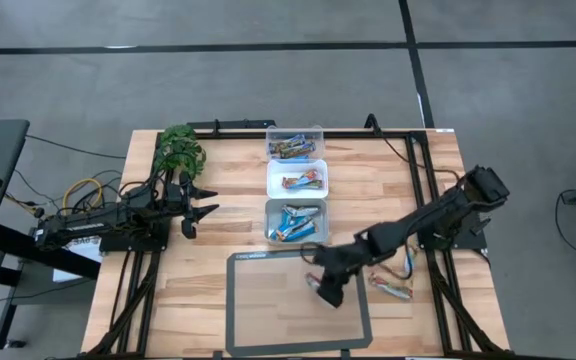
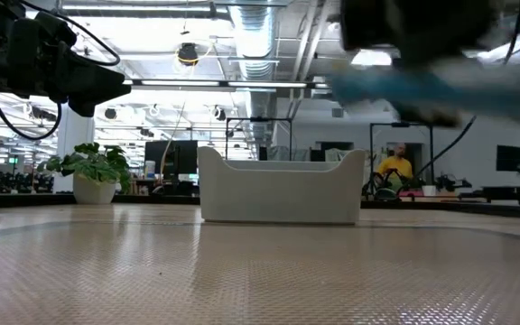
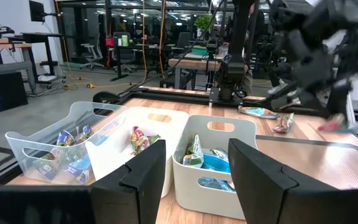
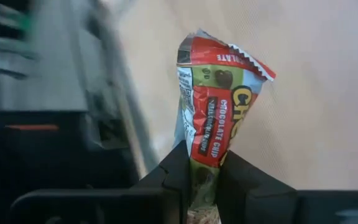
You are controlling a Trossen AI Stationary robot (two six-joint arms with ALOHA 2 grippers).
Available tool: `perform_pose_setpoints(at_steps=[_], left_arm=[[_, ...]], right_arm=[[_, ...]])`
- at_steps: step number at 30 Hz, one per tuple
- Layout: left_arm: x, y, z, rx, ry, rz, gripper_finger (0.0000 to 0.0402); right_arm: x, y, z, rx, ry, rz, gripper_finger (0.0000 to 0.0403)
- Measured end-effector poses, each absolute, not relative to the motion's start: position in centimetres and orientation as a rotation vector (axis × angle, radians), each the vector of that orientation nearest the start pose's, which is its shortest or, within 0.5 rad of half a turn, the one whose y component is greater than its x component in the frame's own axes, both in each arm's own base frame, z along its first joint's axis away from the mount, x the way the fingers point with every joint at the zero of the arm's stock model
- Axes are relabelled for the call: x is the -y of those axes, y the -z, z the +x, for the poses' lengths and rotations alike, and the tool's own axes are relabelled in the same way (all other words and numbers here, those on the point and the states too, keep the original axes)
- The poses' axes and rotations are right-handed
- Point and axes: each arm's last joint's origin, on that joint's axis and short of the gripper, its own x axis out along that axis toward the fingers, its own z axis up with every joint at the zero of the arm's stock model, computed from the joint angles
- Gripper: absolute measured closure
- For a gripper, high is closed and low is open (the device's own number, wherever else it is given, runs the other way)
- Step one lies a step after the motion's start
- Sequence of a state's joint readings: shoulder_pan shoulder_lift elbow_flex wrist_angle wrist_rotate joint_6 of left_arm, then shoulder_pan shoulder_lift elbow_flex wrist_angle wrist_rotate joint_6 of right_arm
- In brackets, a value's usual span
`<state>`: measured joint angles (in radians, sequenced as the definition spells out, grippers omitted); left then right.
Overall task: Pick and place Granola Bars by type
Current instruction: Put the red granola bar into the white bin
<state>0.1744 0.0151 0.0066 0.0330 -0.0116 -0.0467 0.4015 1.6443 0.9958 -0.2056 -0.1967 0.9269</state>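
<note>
In the high view the right claw [image 1: 326, 290] sits low and right of centre, over the dark-framed clear rectangular mat [image 1: 268, 258] at the lower middle of the light wooden table [image 1: 218, 180]. The right wrist view shows its two dark fingers [image 4: 166, 174] pinched tight on the lower end of a green, red and tan wrapped granola bar [image 4: 213, 118] marked with a chocolate chip label; the bar stands upright between them, its crimped top end free.

Three plastic tubs stand in a column at the upper middle of the high view. The top tub [image 1: 295, 145] holds dark multicoloured bars, the middle tub [image 1: 297, 179] holds red and tan bars, and the bottom tub [image 1: 295, 221] holds bright blue wrapped bars [image 1: 298, 222]. A few loose wrapped bars [image 1: 391, 286] lie on the bare wood to the right of the mat, just beside the right arm.

The left claw [image 1: 198, 208] waits at the left of the high view, near a small green leafy plant [image 1: 179, 148], pointing towards the tubs. In the left wrist view its fingers [image 3: 135, 180] stand wide apart with nothing between them.

The low view shows a white tub [image 2: 281, 188] at mid frame just behind the mat, a potted plant [image 2: 91, 171] at left, and a person in a yellow top [image 2: 394, 168] far behind
</note>
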Motion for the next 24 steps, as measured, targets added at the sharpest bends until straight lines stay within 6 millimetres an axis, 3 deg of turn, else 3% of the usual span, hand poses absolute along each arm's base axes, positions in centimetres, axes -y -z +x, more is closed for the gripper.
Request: perform_pose_setpoints(at_steps=[7, 14, 19, 24], left_arm=[[-1.7, -16.8, 9.7, 0.029, -0.186, -0.044, 0.0235], [-1.7, -16.8, 9.7, 0.029, -0.186, -0.045, 0.0235], [-1.7, -16.8, 9.7, 0.029, -0.185, -0.045, 0.0235], [-1.7, -16.8, 9.7, 0.029, -0.185, -0.045, 0.0235]], right_arm=[[-10.1, -24.2, 32.5, -0.664, -0.240, 0.755, 0.0356], [-7.7, -28.9, 32.1, -0.368, -0.307, 0.734, 0.0356], [-6.8, -29.5, 31.7, -0.347, -0.278, 0.710, 0.0356], [-4.6, -29.1, 32.4, -0.325, -0.212, 0.691, 0.0356]])
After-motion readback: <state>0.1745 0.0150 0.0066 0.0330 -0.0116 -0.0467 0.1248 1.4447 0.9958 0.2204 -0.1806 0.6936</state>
